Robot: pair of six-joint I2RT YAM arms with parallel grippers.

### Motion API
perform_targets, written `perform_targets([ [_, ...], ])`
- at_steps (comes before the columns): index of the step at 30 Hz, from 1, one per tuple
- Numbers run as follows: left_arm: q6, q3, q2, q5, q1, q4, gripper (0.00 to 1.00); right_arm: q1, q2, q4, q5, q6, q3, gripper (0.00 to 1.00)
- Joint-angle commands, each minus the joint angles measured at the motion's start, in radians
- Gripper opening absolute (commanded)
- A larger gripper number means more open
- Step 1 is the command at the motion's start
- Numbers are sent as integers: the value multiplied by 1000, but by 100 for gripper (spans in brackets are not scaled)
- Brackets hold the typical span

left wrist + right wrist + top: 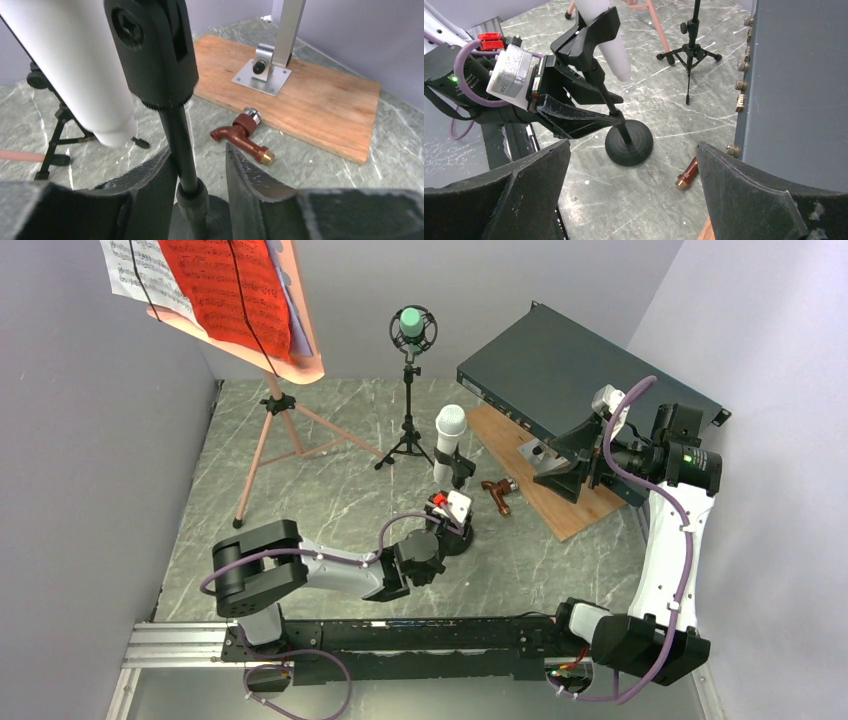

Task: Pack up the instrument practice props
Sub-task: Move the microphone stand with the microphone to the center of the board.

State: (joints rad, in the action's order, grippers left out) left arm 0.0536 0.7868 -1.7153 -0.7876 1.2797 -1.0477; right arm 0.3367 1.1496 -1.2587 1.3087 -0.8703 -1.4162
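Note:
The white microphone leans in a black mount with a round base at the middle of the table. My left gripper is open around this mount's thin stem. The left finger lies against the stem and the right finger stands apart from it. A green microphone sits on a black tripod mount farther back. The pink music tripod stands at the back left and carries red, white and lavender pages. My right gripper hangs open and empty over the right side.
A dark green metal box lies at the back right. In front of it is a brown wooden board with a metal bracket. A small brown tap lies on the table beside the board. Grey walls close in on left and right.

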Motion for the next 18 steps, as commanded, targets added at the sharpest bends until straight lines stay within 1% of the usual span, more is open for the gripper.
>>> perform_targets([
  [1,-106,-27,89,-32,15,66,47,-11,-19,49,0,2,9,100],
  [5,-205,-58,176,35,16,233,56,-37,-23,54,-22,1,15,100],
  [8,-256,-85,262,146,17,374,67,-86,-25,56,-58,-8,23,100],
  [10,-261,-106,330,263,15,466,73,-132,-24,52,-88,-22,28,100],
  [13,-247,-111,443,423,15,650,86,-202,-22,28,-111,-80,35,100],
  [15,-228,-111,510,496,12,775,92,-262,-24,24,-121,-107,43,100],
  [18,-188,-111,623,549,-9,908,97,-327,-19,41,-145,-123,57,100],
])
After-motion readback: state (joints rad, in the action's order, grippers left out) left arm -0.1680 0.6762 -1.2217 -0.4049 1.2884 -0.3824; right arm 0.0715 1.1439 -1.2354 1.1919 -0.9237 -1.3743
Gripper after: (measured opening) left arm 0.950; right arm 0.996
